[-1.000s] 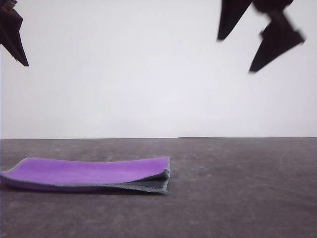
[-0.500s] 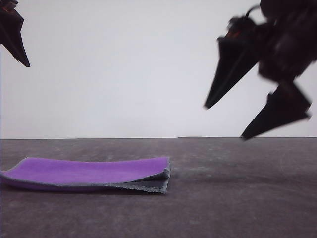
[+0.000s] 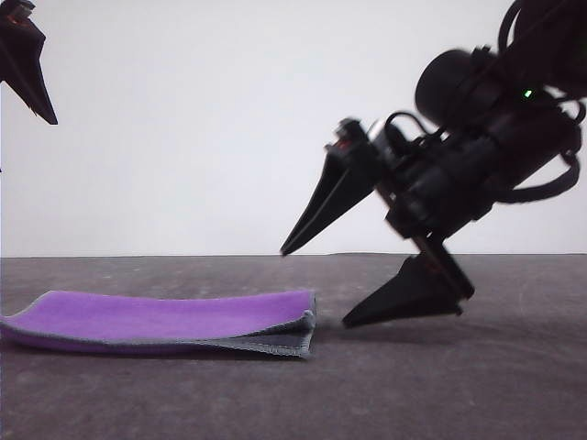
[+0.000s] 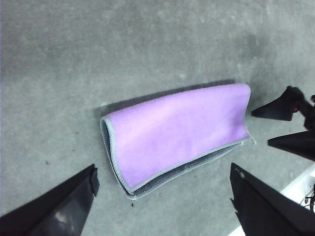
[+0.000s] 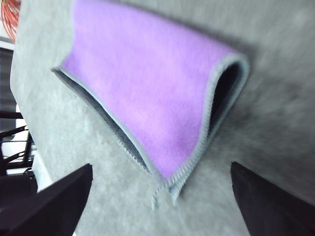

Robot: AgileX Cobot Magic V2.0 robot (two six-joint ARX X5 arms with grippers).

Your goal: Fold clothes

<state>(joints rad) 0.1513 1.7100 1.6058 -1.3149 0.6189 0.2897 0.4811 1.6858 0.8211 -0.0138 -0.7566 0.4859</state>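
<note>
Right hand is all matte black, two long pointed wedge fingers like beaks. Chunky black wrist body behind it with a round drum housing on top, thin black cables looping around, and one tiny green LED. Left hand's black wedge finger has a bit of red near its base.

Folded purple cloth on grey table.

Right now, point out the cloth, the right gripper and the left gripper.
cloth (image 3: 165, 316), front view, purple top face.
right gripper (image 3: 314, 287), front view, between its open fingertips.
left gripper (image 4: 162, 206), left wrist view, between its open fingertips.
</note>
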